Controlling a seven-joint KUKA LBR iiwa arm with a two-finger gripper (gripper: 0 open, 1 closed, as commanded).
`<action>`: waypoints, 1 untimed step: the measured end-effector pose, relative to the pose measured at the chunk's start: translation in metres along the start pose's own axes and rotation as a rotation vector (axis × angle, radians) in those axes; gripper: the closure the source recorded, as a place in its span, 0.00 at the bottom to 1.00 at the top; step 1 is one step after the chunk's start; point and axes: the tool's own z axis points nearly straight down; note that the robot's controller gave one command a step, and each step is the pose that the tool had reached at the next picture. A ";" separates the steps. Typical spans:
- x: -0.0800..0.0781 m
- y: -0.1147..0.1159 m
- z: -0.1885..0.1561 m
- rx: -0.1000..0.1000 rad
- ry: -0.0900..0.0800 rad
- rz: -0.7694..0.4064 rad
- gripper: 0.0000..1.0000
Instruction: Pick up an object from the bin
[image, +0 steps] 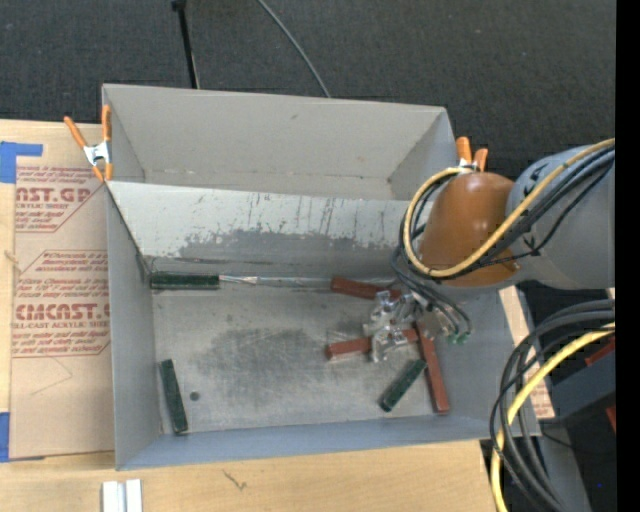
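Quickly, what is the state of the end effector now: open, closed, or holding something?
End effector: cannot be told; it is low beside a red-brown bar in the right part of the bin.

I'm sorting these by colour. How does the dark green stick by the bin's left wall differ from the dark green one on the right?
The left green stick runs almost along the wall; the right green stick lies slanted. The left one lies alone; the right one sits beside a red stick, near the gripper. Both are green, slim, lying flat.
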 end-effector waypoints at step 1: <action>0.004 0.030 -0.166 -0.001 0.009 0.022 1.00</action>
